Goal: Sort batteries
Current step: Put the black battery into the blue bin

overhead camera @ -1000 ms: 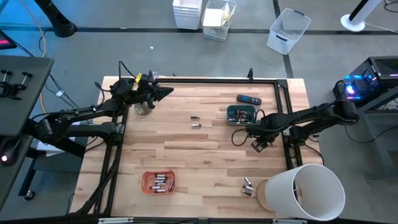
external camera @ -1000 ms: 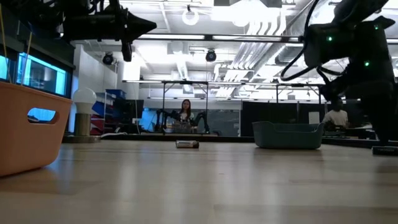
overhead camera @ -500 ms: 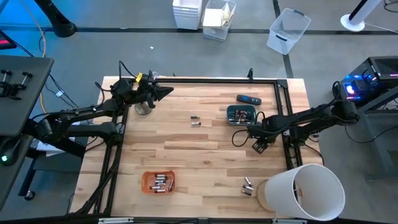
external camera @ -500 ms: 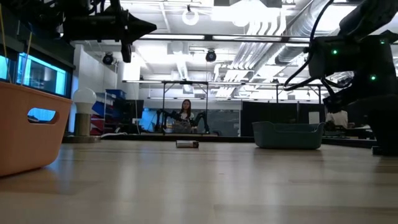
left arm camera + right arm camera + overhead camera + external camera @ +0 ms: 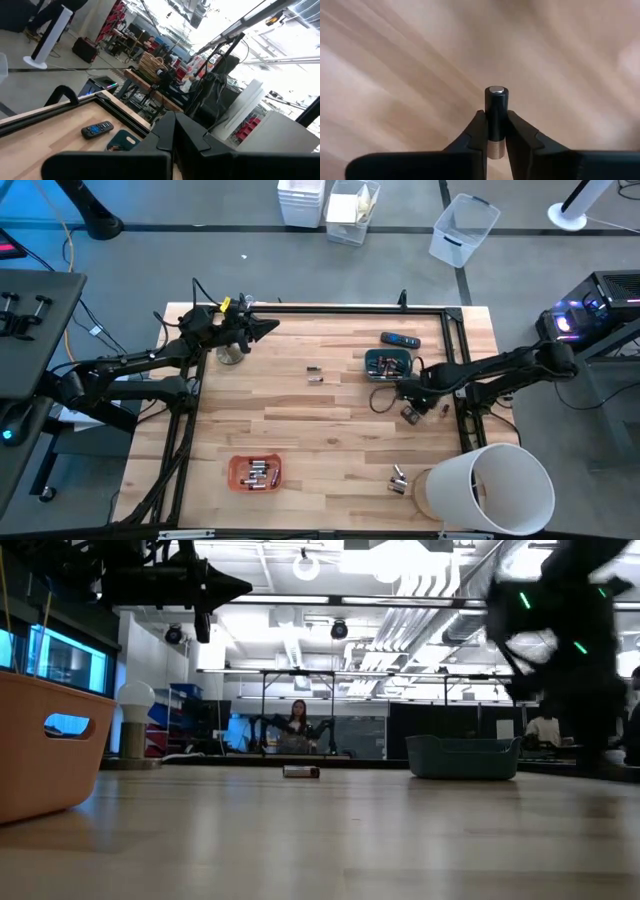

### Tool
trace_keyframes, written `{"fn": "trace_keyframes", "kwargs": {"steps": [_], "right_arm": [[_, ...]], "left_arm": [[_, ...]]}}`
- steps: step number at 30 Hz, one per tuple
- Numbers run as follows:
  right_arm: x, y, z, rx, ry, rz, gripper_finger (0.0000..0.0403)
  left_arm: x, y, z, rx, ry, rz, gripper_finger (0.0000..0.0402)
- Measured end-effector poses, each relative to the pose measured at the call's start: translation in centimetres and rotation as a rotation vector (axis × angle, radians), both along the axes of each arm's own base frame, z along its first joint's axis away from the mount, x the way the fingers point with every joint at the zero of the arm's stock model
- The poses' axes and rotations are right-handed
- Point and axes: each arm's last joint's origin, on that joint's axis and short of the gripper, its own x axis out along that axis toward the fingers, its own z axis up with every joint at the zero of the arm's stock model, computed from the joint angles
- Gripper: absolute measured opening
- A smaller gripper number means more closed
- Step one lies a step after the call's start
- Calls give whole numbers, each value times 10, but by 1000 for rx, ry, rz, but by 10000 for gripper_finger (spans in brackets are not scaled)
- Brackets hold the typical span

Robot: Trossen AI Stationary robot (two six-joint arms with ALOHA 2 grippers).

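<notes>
My right gripper [image 5: 410,412] hangs over the table's right part, just near of the teal tray [image 5: 387,364], and is shut on one dark battery [image 5: 496,107] with a copper band. My left gripper [image 5: 262,327] waits shut and empty above the far left corner. Two loose batteries [image 5: 315,374] lie on the wood at mid-table. Two more batteries [image 5: 397,480] lie by the white bucket. The orange tray [image 5: 255,472] near the front edge holds several, and the teal tray holds some too. My right gripper pinches the battery's copper-banded end [image 5: 495,142] between its two fingers [image 5: 476,131]. The battery lies along the fingers, and its dark body and silvery cap [image 5: 496,90] stick out past the tips. The fingers point down at the wood. Whether the cap touches the table I cannot tell.
A dark remote [image 5: 400,340] lies beyond the teal tray. A large white bucket [image 5: 490,488] stands at the near right corner. A black frame rail [image 5: 350,308] runs along the far edge. Bare wood [image 5: 320,425] spreads between the trays.
My right gripper has shut, taking hold of a battery on the wood near the teal tray, and has shifted a little toward the table's left edge. The right arm is blurred in the low view, so it is moving.
</notes>
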Motion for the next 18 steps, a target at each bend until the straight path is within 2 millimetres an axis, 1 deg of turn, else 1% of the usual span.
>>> {"fn": "trace_keyframes", "kwargs": {"steps": [3, 6, 7, 11, 12, 15, 18], "right_arm": [[23, -6, 28, -118, -147, -22, 34], [36, -18, 46, -272, -250, -92, 34], [40, -23, 48, -313, -280, -121, 34], [37, -46, 44, -405, -284, -238, 36], [37, -51, 44, -412, -301, -270, 43], [36, -64, 43, -396, -317, -331, 87], [35, -70, 43, -348, -336, -353, 137]], "left_arm": [[0, 0, 0, -1, 0, 1, 0], [0, 0, 0, -6, 2, 1, 0], [0, 0, 0, -9, 1, 1, 0], [0, 0, 0, -10, 1, 1, 0], [0, 0, 0, -9, 1, 1, 0], [0, 0, 0, -9, 1, 0, 0], [0, 0, 0, -9, 1, -1, 0]]}}
